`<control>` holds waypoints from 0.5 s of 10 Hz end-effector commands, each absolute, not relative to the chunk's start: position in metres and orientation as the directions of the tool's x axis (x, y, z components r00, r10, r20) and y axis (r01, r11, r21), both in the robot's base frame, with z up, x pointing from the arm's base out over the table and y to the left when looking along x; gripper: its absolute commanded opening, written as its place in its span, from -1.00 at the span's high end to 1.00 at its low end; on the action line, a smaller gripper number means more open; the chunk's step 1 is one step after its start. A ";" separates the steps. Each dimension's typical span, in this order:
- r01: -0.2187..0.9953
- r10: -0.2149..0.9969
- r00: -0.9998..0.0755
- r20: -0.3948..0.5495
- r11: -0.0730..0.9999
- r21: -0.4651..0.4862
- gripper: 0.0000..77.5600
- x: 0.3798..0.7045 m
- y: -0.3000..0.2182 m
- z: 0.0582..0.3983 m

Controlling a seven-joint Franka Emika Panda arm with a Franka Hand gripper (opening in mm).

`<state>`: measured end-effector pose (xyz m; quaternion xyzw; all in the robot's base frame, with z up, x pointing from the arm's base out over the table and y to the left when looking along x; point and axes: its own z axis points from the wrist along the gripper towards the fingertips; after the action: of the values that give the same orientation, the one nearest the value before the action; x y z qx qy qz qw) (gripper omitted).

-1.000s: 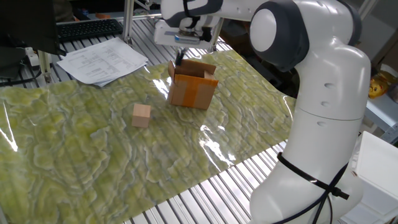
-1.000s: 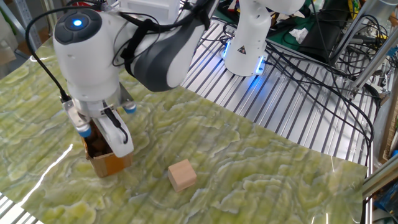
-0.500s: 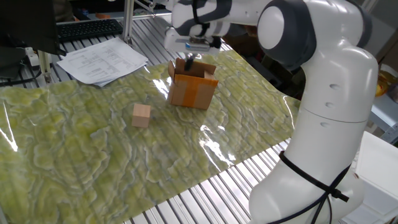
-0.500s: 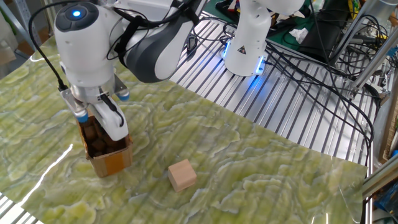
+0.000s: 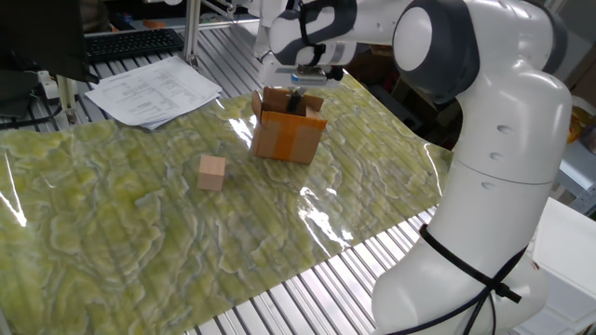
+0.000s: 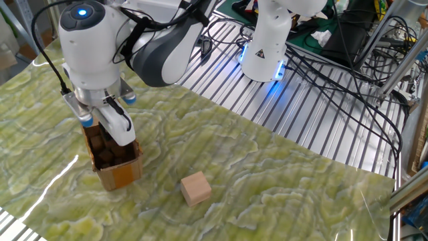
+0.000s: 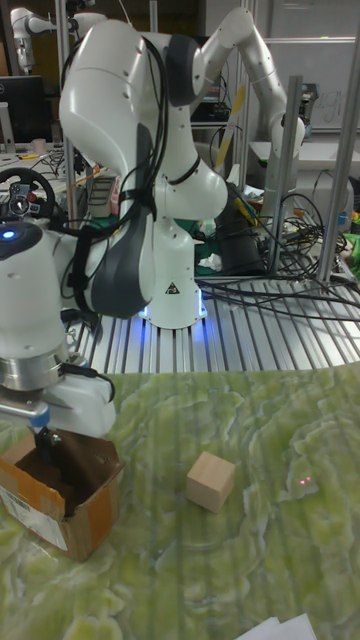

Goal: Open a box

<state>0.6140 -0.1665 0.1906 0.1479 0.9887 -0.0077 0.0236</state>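
1. Box (image 5: pixel 288 133): small brown carton with an orange tape band, upright on the green marbled mat covering the surface (image 5: pixel 140 233). Sits toward the mat's far side in one fixed view, near the left front edge in the other fixed view (image 6: pixel 115 163).
2. Top flaps stand up and splay outward; dark interior visible in the other fixed view and the tall fixed view (image 7: pixel 60 490).
3. Gripper (image 5: pixel 297 96) hangs directly over the box opening, pointing down. The fingers (image 6: pixel 115 127) reach to the box mouth, at or just inside the rim near one flap.
4. Finger spacing: they look close together, but I cannot tell whether they pinch a flap or are merely narrow; the tips are dark against the dark interior.
5. Light wooden cube (image 5: pixel 211 172) rests on the mat, well apart from the box, nearer the mat's middle (image 6: pixel 196 188).
6. Stack of papers (image 5: pixel 154 90) lies along the middle of the mat's far edge; a keyboard (image 5: pixel 130 43) sits behind it.
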 end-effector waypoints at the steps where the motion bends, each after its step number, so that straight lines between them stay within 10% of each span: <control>1: 0.279 0.278 -0.959 -0.055 0.960 -0.013 1.00 0.603 -0.182 0.182; 5: 0.280 0.279 -0.958 -0.063 0.960 -0.011 1.00 0.598 -0.186 0.170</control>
<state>0.5976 -0.1848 0.1699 0.1409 0.9896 -0.0097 0.0278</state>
